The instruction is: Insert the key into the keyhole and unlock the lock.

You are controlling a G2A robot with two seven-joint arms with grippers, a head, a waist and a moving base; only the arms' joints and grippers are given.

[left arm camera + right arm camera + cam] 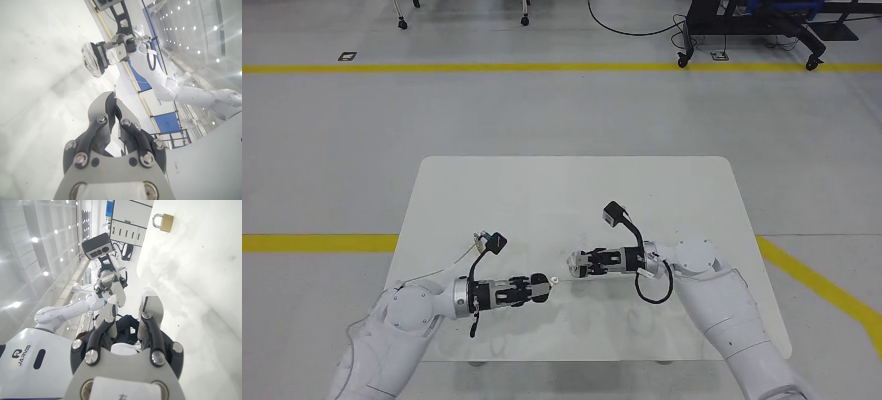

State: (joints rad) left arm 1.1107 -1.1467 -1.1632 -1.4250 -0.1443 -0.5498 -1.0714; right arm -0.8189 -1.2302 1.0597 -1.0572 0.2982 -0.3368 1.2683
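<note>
Between the tips of the left gripper [113, 97] sits the key [114, 90]. It is pinched edge-on, and only its round head, seen as a thin sliver, pokes out past the dark pads. The jaws are pressed together on it with no gap showing around the blade. From above, the key's head [554, 279] is a small pale speck just ahead of the left gripper [544, 285], held above the table's near middle.

Just beyond that head, facing it, is the right gripper [577, 263]. The two point at each other, tips near but apart. The right gripper [130, 298] is partly open, its two grey fingers [151, 303] separated with nothing between them and nothing touching them. The left wrist view shows it ahead of the key, its white-wrapped tips [90, 58] turned toward the key's head.

The padlock [166, 222] lies flat on the table [662, 190], brass body with a silver shackle seated in it. It is untouched and well apart from both sets of fingertips. From above it is a small object [481, 240] on the far side of the left forearm, behind the key rather than ahead of it. Where its keyhole faces I cannot tell.
</note>
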